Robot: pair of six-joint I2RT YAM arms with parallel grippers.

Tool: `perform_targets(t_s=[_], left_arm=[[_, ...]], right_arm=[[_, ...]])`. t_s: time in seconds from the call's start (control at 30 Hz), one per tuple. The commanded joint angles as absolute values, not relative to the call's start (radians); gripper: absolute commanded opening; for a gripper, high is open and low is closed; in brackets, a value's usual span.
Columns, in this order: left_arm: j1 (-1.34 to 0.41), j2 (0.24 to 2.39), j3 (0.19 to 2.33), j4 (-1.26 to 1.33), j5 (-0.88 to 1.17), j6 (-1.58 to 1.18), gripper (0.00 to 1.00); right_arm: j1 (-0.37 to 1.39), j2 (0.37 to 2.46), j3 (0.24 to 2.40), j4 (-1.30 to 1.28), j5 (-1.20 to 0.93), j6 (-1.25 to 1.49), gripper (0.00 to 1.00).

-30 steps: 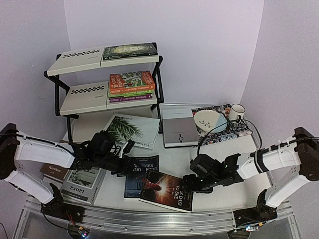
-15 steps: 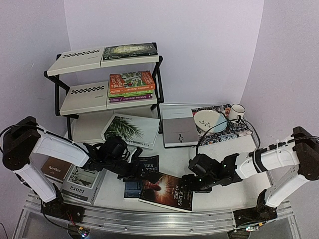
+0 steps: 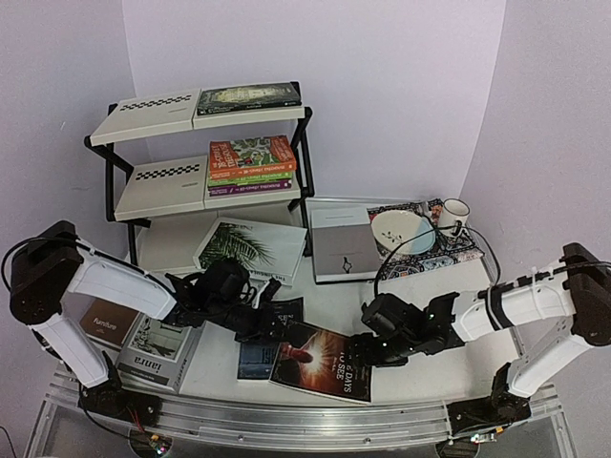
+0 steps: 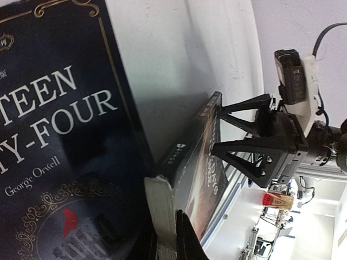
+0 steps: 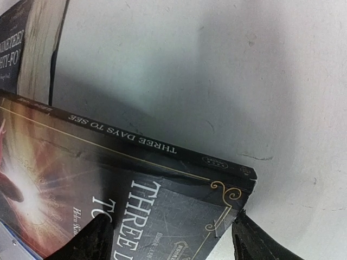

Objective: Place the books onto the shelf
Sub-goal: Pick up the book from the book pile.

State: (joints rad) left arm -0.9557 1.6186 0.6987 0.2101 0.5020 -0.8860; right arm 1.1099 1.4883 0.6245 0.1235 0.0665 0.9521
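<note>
Dark paperback taken by its left edge, right jaws wide at its spine corner

At the far left the shelf is seen, a stack of paperbacks on its lower tier and one dark book on top. Nearer, the left gripper is closed on the left, page-side edge of the Three Days to See paperback. In the left wrist view the pages are pinched between the fingers, and that edge appears raised over the Nineteen Eighty-Four novel, which is partly overlapped. The paperback is judged light but limp: taken by one edge only, it can be expected to sag and its glossy cover to slip, so a deep hold over the edge, or a second at the spine, is called for. At the right, the right gripper is spread wide and empty. The corner at the right end of the spine lies on the white table, just ahead of and between its fingertips.
</note>
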Motion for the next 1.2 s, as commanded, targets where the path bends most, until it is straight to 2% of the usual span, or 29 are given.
perform_targets(t_s=[0.0,0.2,0.3,0.43,0.53,0.7,0.77,0.83,0.93,1.17], left_arm=[[-0.959,1.478,0.711,0.283,0.491,-0.856,0.0],[-0.937,1.361,0.738,0.266,0.543,-0.77,0.0],[-0.934,1.316,0.817,0.12,0.527,-0.595,0.0],[-0.934,1.269,0.946,-0.161,0.351,-0.343,0.0],[-0.934,1.187,0.951,-0.191,0.197,-0.229,0.0],[-0.936,1.03,0.92,-0.169,0.104,-0.028,0.02],[-0.936,0.959,0.868,-0.13,0.119,0.073,0.08],[-0.935,0.909,0.828,-0.103,0.148,0.163,0.08],[-0.936,0.86,0.803,-0.104,0.146,0.304,0.0],[-0.936,0.765,0.815,-0.162,0.266,0.551,0.0]], right_arm=[[1.115,1.37,0.701,0.035,0.133,0.805,0.78],[1.115,1.253,0.848,-0.182,0.229,0.602,0.86],[1.116,1.2,0.902,-0.218,0.224,0.504,0.88],[1.115,1.143,0.953,-0.238,0.224,0.445,0.91],[1.116,1.129,0.994,-0.266,0.263,0.468,0.93],[1.115,1.154,1.053,-0.277,0.238,0.522,0.94],[1.115,1.174,1.075,-0.264,0.201,0.496,0.94],[1.115,1.189,1.093,-0.253,0.168,0.445,0.94],[1.115,1.195,1.112,-0.226,0.096,0.341,0.93],[1.116,1.149,1.16,-0.198,-0.073,0.028,0.9]])
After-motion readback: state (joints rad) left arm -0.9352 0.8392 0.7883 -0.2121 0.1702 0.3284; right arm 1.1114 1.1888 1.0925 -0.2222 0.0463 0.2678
